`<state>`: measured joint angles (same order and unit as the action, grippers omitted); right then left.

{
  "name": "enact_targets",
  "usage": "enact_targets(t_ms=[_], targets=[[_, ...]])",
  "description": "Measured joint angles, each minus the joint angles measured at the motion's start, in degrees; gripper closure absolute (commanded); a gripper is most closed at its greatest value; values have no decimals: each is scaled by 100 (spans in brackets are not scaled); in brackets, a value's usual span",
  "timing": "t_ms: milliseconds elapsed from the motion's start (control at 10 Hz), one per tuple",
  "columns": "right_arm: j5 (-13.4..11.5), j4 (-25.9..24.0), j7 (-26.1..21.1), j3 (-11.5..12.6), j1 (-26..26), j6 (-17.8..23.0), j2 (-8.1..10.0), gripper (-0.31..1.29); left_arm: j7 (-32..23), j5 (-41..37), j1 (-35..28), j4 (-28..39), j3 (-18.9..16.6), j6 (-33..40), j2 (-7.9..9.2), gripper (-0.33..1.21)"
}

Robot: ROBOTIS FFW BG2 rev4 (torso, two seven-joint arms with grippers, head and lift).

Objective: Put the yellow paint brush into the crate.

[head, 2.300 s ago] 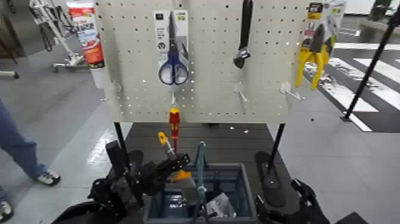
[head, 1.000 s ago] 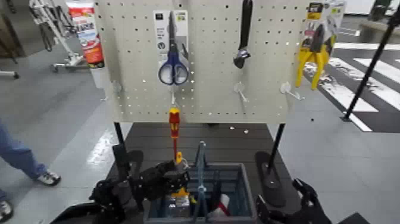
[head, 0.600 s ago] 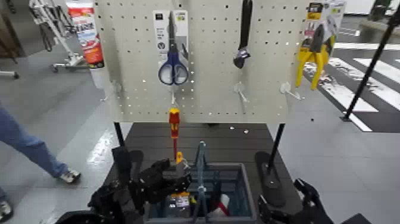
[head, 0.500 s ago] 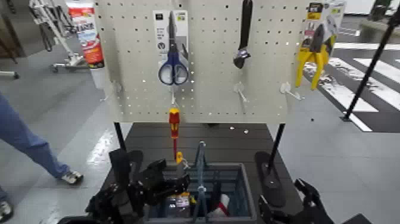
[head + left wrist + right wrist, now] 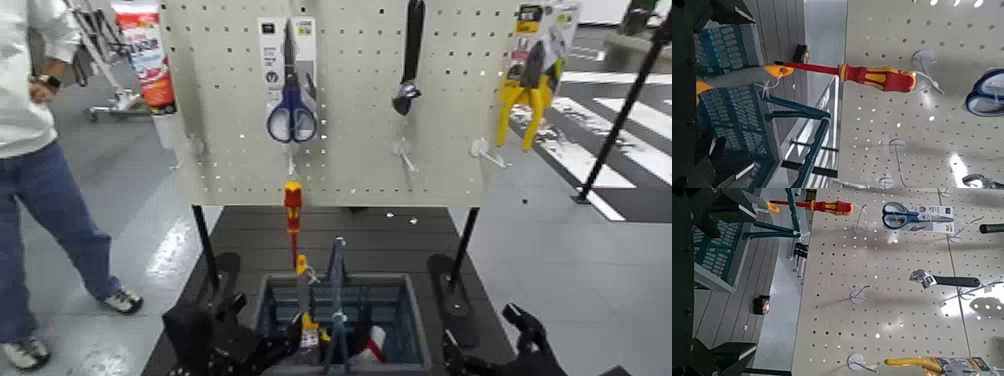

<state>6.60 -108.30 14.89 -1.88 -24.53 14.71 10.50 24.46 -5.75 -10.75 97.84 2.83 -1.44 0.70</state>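
Inside the crate [image 5: 413,320], yellow paint brush [image 5: 304,293] propped handle-up, left gripper [image 5: 268,313] spread open beside it, right gripper [image 5: 481,328] held spread, right of the crate

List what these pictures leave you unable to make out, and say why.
- Crate's contents, head view: handle and left gripper block part.
- Brush's bristles, head view: down inside the crate, too small to tell.
- Person's head, head view: cut off by the edge.
- Wrench's upper end, head view: cut off above.
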Motion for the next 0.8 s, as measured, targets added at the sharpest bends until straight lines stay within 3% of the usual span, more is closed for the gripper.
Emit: enact_targets(t_ms=[300, 800], targets=[[-36, -150, -176, 48, -132, -116, 19, 15, -613, 397, -668, 176, -173, 1029, -69, 6], [-129, -309, -206, 127, -235, -242, 59, 15, -1114, 646, -1297, 743, -114, 1489, -70, 9]])
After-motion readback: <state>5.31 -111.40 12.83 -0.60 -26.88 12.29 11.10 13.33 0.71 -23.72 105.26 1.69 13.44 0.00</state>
